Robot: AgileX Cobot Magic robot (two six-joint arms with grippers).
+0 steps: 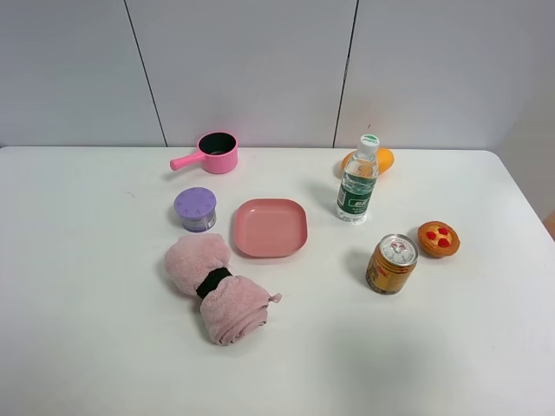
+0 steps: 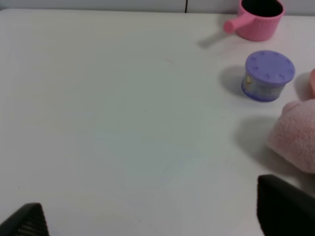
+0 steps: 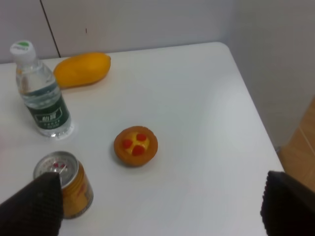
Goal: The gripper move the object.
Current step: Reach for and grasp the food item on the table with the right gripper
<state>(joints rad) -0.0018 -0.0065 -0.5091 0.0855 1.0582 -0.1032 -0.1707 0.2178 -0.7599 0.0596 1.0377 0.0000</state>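
The small round tart (image 1: pixel 438 238), orange-brown crust with a yellow top and red dots, sits on the white table at the right, just right of the gold can (image 1: pixel 391 263). Neither gripper shows in the exterior high view. In the right wrist view the tart (image 3: pixel 136 145) lies ahead of my right gripper (image 3: pixel 162 209). Its black fingertips (image 3: pixel 34 206) stand wide apart and hold nothing, and the can (image 3: pixel 64 184) is beside one of them. My left gripper (image 2: pixel 152 219) is open and empty over bare table, far from the tart.
A water bottle (image 1: pixel 357 182) and an orange-yellow fruit (image 1: pixel 381 159) stand behind the can. A pink plate (image 1: pixel 270 228) is mid-table. A purple tin (image 1: pixel 196 209), a pink pot (image 1: pixel 212 152) and a rolled pink towel (image 1: pixel 217 286) are to the left. The table's right edge (image 1: pixel 520 195) is near the tart.
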